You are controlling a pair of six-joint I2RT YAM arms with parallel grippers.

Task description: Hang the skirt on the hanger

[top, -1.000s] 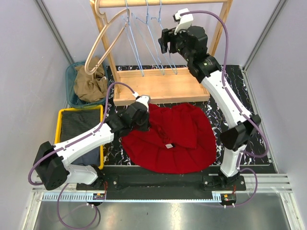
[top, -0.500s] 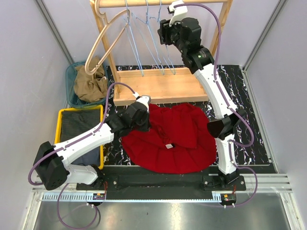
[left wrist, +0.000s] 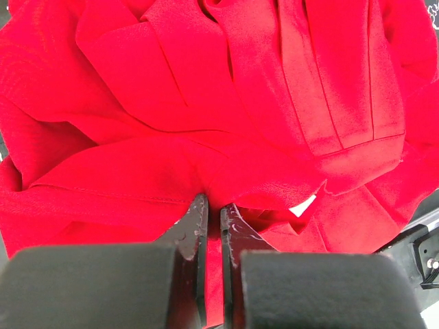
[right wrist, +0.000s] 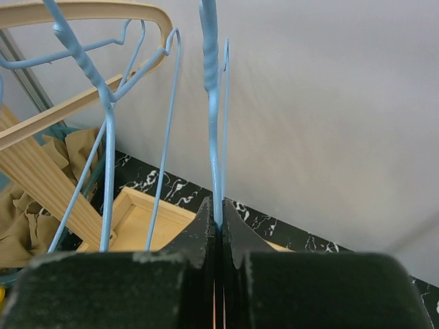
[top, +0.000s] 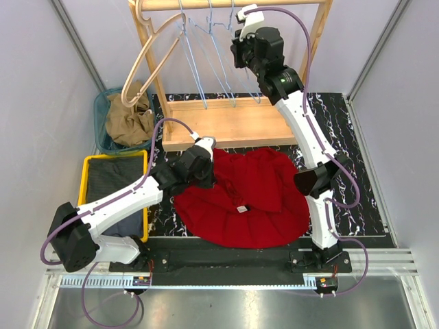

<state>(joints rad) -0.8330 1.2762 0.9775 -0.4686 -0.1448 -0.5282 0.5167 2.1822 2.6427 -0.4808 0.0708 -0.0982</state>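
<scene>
The red skirt (top: 257, 199) lies spread on the black marbled mat. At its left edge my left gripper (top: 208, 179) is shut on a fold of the skirt (left wrist: 240, 103), the cloth pinched between the tips of the left gripper (left wrist: 214, 205). My right gripper (top: 238, 53) is raised to the rail of the wooden rack. It is shut on the thin wire of the rightmost blue hanger (top: 229, 17). In the right wrist view the hanger (right wrist: 210, 103) runs straight down into my right gripper (right wrist: 218, 209), just under its twisted neck.
Two more blue wire hangers (top: 195, 65) and a wooden hanger (top: 147, 55) hang on the rack, whose tray base (top: 226, 127) sits behind the skirt. A teal basket (top: 101, 103) with tan cloth and a yellow bin (top: 88, 179) with dark cloth stand at the left.
My right gripper has moved up and left to the rail and shut on the rightmost blue hanger. The left arm and the skirt have not moved.
</scene>
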